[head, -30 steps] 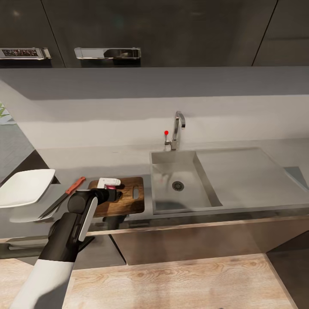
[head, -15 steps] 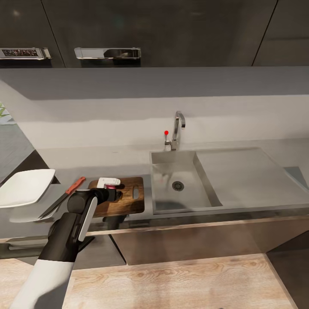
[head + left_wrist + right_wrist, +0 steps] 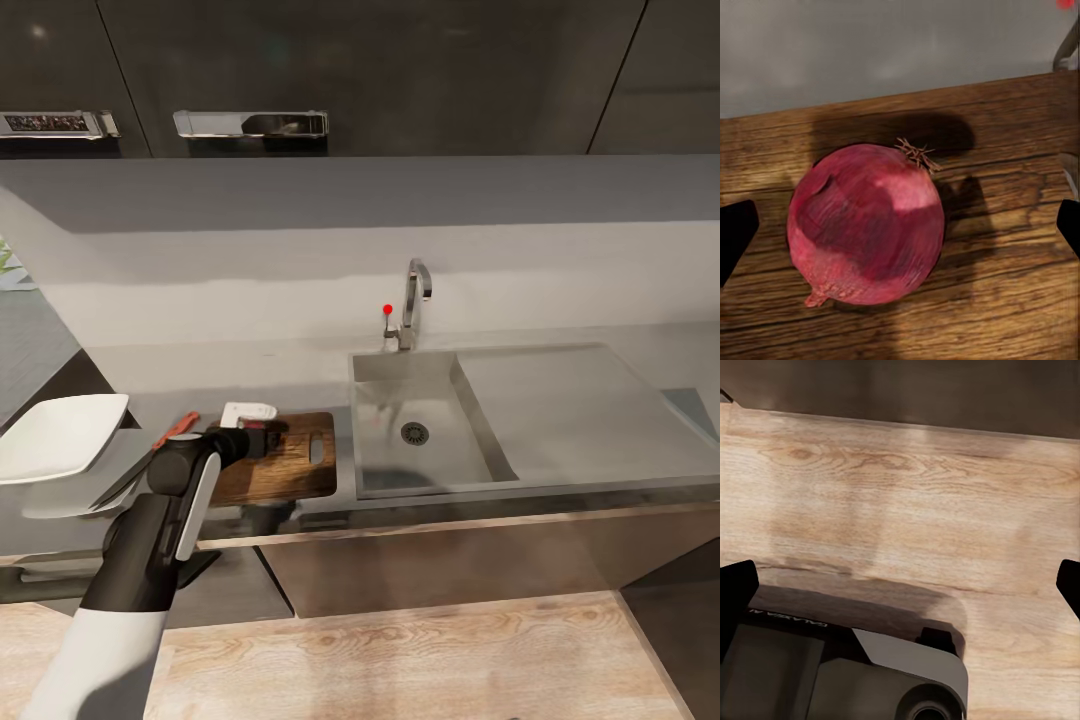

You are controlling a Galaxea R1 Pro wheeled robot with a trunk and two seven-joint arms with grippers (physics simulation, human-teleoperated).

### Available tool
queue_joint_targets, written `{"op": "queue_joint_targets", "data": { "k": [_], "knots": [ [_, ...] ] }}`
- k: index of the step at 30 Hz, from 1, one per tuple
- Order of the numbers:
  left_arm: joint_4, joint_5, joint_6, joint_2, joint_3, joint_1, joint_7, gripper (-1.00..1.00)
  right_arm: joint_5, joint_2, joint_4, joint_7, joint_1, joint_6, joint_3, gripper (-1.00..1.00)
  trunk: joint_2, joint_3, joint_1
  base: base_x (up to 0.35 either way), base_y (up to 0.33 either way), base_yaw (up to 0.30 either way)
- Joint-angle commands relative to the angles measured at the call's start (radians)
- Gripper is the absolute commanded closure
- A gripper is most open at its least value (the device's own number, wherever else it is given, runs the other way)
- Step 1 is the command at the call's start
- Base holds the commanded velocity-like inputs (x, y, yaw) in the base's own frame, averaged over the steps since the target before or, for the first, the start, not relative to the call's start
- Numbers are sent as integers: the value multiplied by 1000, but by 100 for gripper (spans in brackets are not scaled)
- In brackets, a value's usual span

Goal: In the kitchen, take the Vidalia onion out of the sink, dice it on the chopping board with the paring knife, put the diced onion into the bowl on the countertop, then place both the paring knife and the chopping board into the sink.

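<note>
1. While the left gripper (image 3: 900,225) hangs over the chopping board (image 3: 1005,285), its dark fingertips (image 3: 735,236) stand wide apart at the two edges of the left wrist view, spread and grasping nothing.
2. Between them, apart from both tips, the Vidalia onion (image 3: 866,225) rests on the board, root tuft to one side, stem end to the other.
3. In the head view the paring knife (image 3: 172,432) lies just beside the board's left end on the countertop (image 3: 300,365), red handle pointing away from the robot; the left arm looks the nearer for fetching it.
4. The bowl (image 3: 60,435) sits farther left; the sink (image 3: 420,470) lies to the board's right.
5. The right gripper (image 3: 900,585) faces the wooden floor (image 3: 907,510), tips apart, carrying nothing.
</note>
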Motion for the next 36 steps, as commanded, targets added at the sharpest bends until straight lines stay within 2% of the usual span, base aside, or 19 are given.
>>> {"op": "queue_joint_targets", "data": {
  "k": [1, 11, 36],
  "knots": [
    [-2, 2, 5, 0, 0, -1, 0, -100, 10, 0, 0, 1, 0, -3, -3, -100, -1, -1, 0, 0, 0, 0],
    [-6, 2, 5, 0, -3, -1, 0, -100, 10, 0, 0, 1, 0, -2, -3, -100, -1, -1, 0, -85, 0, 0],
    [-4, 2, 5, 0, -4, -1, 0, -100, 10, 0, 0, 1, 0, -2, -3, -100, -1, -1, 0, -338, 0, 0]
  ]
}}
